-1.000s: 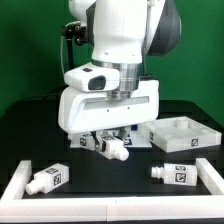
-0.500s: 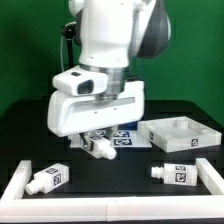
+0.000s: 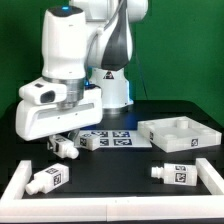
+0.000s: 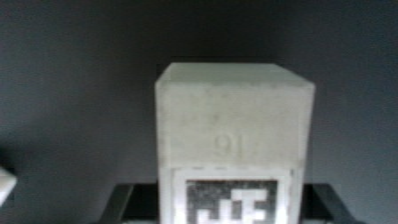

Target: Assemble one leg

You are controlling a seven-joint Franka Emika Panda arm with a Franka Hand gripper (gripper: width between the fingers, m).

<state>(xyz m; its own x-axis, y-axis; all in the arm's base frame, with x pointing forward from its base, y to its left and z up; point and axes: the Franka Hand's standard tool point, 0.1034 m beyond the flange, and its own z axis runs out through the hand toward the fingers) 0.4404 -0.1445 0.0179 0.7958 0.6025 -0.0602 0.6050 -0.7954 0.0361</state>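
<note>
My gripper [image 3: 60, 141] is shut on a white leg [image 3: 66, 148] and holds it just above the black table, tilted, at the exterior view's left. In the wrist view the leg [image 4: 231, 110] fills the middle, its tagged blocky end sitting between the dark fingers [image 4: 143, 196] of my gripper [image 4: 228, 200]. Another leg [image 3: 91, 141] lies beside the held one, near the marker board [image 3: 120, 136]. Two more legs lie in front, one at the left [image 3: 47, 179] and one at the right [image 3: 172, 173].
The large white square tray-like part [image 3: 181, 134] with a raised rim lies at the exterior view's right. A low white border runs along the front, with corners at the left [image 3: 17, 182] and at the right [image 3: 212, 178]. The arm's base stands at the back.
The arm has swung to the exterior view's left with the leg in its gripper. The marker board and the leg beside it have come into view.
</note>
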